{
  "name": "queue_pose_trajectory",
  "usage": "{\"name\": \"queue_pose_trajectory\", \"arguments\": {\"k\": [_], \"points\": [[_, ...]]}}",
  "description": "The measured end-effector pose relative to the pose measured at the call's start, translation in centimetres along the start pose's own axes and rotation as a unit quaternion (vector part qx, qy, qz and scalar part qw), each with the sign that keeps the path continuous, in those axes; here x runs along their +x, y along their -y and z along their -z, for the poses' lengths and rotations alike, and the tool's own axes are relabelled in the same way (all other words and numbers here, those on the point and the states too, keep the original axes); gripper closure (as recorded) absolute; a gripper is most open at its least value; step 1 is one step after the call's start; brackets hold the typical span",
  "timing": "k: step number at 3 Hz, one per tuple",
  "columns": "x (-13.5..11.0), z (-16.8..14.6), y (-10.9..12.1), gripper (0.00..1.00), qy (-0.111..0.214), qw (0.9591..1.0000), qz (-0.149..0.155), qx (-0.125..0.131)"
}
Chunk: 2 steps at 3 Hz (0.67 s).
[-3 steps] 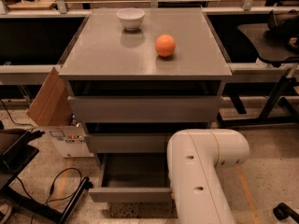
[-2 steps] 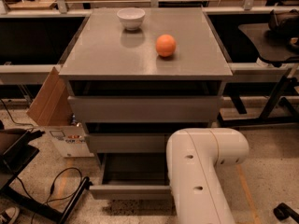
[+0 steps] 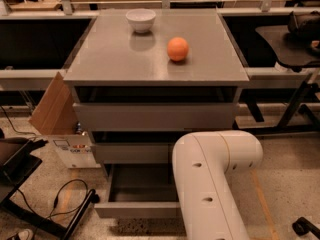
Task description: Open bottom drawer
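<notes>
The grey cabinet (image 3: 155,59) stands in the middle of the camera view with three drawers. Its bottom drawer (image 3: 135,209) is pulled out toward me, showing a shallow empty grey interior and its flat front at the lower edge. The two upper drawer fronts also stand slightly out. My white arm (image 3: 210,184) rises from the bottom edge and bends right of the drawer, covering the drawer's right part. The gripper is hidden behind the arm and does not show.
A white bowl (image 3: 140,20) and an orange ball (image 3: 177,49) rest on the cabinet top. A cardboard box (image 3: 57,116) leans at the cabinet's left. Black cables (image 3: 65,199) and a dark stand lie on the floor at lower left. Tables flank both sides.
</notes>
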<state>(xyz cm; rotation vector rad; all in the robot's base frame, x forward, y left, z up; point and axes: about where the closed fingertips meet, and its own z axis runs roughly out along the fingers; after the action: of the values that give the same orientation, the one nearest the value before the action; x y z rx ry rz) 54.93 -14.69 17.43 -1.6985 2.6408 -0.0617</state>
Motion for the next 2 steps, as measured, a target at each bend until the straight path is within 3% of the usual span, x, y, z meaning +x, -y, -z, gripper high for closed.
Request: {"name": "queue_pose_trajectory", "arguments": {"k": [2], "points": [[0.45,0.66,-0.98,1.00,-0.010,0.9999,-0.012,-0.004]]}}
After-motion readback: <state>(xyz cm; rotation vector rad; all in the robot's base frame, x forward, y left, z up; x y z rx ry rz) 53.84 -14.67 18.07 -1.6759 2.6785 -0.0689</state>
